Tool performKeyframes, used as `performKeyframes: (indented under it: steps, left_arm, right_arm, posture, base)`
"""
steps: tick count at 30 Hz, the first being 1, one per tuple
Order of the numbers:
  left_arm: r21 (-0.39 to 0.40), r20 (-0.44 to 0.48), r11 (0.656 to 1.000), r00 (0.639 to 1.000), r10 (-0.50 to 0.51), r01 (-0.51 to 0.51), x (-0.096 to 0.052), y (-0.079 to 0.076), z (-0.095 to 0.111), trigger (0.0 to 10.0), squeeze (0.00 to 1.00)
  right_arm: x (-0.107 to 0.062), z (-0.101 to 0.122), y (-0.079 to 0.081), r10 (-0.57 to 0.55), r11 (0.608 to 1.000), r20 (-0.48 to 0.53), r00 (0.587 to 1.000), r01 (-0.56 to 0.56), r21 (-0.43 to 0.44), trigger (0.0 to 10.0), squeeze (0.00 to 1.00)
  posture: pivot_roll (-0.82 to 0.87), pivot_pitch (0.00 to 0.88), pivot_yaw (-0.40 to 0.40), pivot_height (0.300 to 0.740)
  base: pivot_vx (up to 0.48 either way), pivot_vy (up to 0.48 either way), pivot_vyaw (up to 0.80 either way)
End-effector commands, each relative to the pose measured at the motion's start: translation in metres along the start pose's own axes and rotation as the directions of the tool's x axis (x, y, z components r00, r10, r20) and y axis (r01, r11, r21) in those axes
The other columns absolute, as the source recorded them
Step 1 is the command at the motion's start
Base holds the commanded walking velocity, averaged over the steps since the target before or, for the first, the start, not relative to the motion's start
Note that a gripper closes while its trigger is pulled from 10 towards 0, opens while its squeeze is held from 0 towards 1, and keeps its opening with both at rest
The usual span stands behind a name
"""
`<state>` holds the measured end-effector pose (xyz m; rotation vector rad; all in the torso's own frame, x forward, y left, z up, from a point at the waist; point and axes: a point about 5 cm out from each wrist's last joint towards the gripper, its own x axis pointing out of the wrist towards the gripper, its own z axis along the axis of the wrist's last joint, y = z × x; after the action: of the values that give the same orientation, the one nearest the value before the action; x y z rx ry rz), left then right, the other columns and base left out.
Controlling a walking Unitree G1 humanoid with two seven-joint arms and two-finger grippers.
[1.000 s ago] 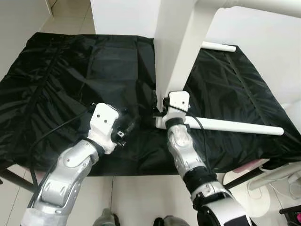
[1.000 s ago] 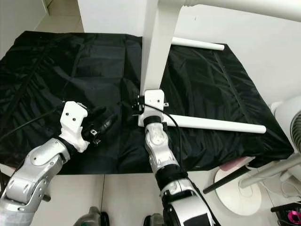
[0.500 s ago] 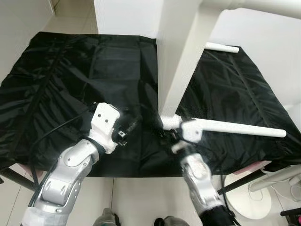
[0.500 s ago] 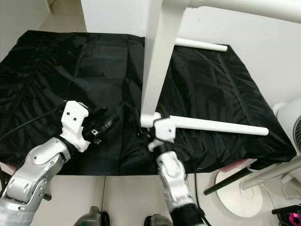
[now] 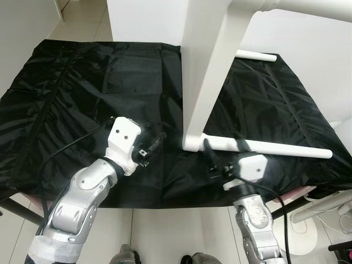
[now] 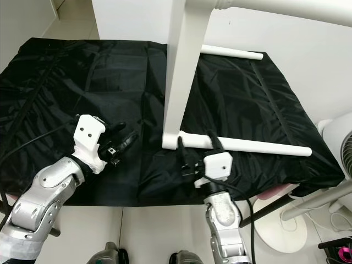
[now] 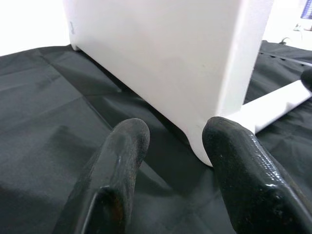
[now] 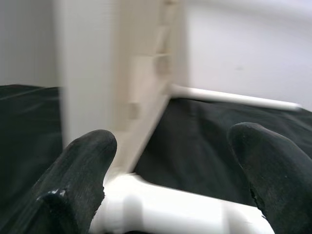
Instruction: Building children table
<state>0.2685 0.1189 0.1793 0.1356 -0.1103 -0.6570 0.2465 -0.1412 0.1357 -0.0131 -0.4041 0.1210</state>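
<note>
A white table panel (image 5: 212, 71) stands on edge on the black cloth (image 5: 99, 82). A white round leg (image 5: 280, 147) lies on the cloth, one end against the panel's lower corner. My right gripper (image 5: 224, 146) is open just in front of that leg, close to the corner, its fingers (image 8: 83, 165) spread wide with the leg (image 8: 165, 204) low between them. My left gripper (image 5: 154, 144) is open and empty a little left of the panel, its fingertips (image 7: 122, 161) pointing at the panel's lower edge (image 7: 161, 58). A second white leg (image 5: 256, 55) lies at the back.
The cloth's front edge (image 5: 165, 203) runs just under both wrists, with tiled floor below. A white fan (image 6: 341, 143) and its round base (image 6: 278, 223) stand to the right of the cloth. A white wall rises behind the panel.
My right gripper has drawn back from the panel's lower corner toward the front edge and to the right, off the leg's end. The left arm has hardly moved.
</note>
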Motion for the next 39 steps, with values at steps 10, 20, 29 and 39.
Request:
performKeyframes:
  steps: [10,20,29,39]
  left_arm:
    - [0.018,-0.003,1.000,1.000,-0.006,0.006,0.001,0.000,-0.001,10.0,0.00]
    - [0.027,-0.003,0.999,1.000,0.026,-0.026,0.002,0.005,0.000,10.0,0.00]
    - [0.035,-0.002,0.998,0.999,0.047,-0.047,-0.001,0.008,0.002,10.0,0.00]
    - [0.033,-0.005,0.998,0.999,0.053,-0.053,-0.001,0.007,0.001,10.0,0.00]
  right_arm:
    - [0.007,-0.006,-0.008,-0.125,0.990,-0.075,0.989,0.130,0.058,10.0,0.00]
    - [0.044,-0.017,-0.010,-0.212,0.968,-0.166,0.963,0.231,0.104,10.0,0.00]
    - [0.063,-0.030,-0.006,-0.232,0.957,-0.262,0.937,0.267,0.111,10.0,0.00]
    - [0.082,-0.049,0.006,-0.146,0.979,-0.364,0.920,0.187,0.081,10.0,0.00]
  posture:
    - [-0.02,0.055,-0.022,0.740]
    - [0.01,0.059,-0.027,0.740]
    - [0.02,0.062,-0.028,0.740]
    - [0.02,0.068,-0.026,0.740]
  base:
    - [0.000,0.000,0.00]
    - [0.000,0.000,0.00]
    - [0.000,0.000,0.00]
    - [0.000,0.000,0.00]
